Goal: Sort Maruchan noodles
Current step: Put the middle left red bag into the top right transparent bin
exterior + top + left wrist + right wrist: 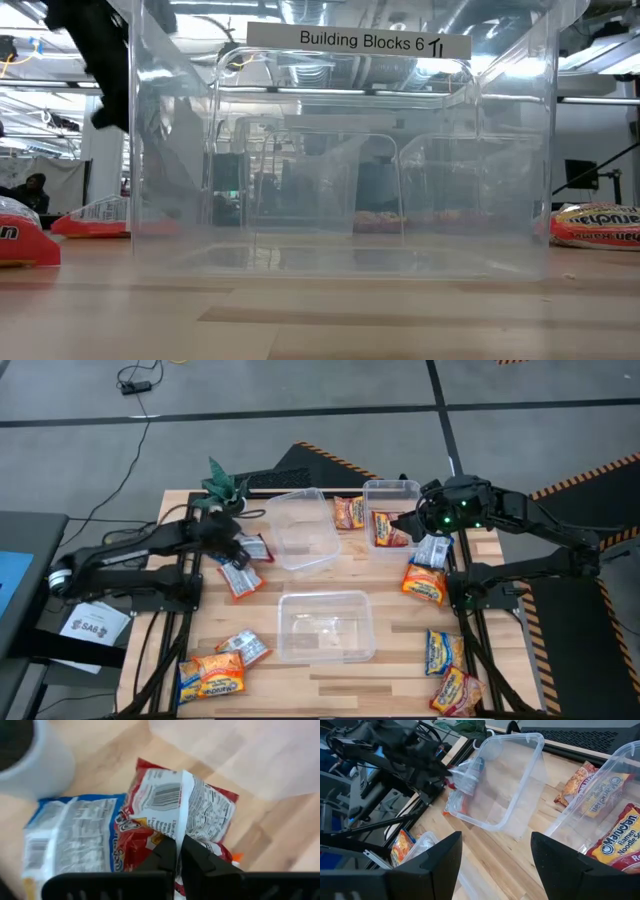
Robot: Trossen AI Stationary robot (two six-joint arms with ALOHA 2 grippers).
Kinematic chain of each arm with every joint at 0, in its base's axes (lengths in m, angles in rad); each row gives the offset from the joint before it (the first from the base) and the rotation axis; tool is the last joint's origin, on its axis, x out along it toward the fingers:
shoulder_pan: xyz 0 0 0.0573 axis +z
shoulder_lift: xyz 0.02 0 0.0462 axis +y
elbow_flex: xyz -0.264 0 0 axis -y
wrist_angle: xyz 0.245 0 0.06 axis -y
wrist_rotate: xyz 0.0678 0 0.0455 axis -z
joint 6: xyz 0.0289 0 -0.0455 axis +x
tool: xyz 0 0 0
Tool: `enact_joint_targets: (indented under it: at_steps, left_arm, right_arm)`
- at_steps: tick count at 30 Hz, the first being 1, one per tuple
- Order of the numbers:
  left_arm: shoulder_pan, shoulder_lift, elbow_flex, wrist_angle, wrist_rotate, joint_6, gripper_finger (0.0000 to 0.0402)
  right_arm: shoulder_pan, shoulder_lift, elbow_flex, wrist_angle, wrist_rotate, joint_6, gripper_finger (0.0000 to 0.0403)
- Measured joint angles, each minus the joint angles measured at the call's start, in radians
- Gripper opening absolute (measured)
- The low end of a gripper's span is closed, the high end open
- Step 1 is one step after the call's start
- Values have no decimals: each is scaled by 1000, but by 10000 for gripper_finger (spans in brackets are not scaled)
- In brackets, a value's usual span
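Fingers of our left gripper (177, 851) are pinched together on the centre seam of a red packet (192, 807), which hangs barcode side up above the wood, with a blue-white packet (70, 840) lying on the table below. Our right gripper (495, 865) hangs with its fingers spread wide and nothing between them; just below and beside it a red-orange packet (615, 837) lies inside a clear tub (570, 820), and another tub (512, 775) sits beyond.
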Motion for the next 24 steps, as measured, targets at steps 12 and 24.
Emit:
enact_joint_targets:
  at_steps: [12,24]
  left_arm:
    - [0,-119,401,-136,-89,47,0]
    - [-68,228,585,231,-21,136,0]
  right_arm:
    - [0,0,0,14,0,-11,260]
    - [0,-5,0,293,-1,-7,260]
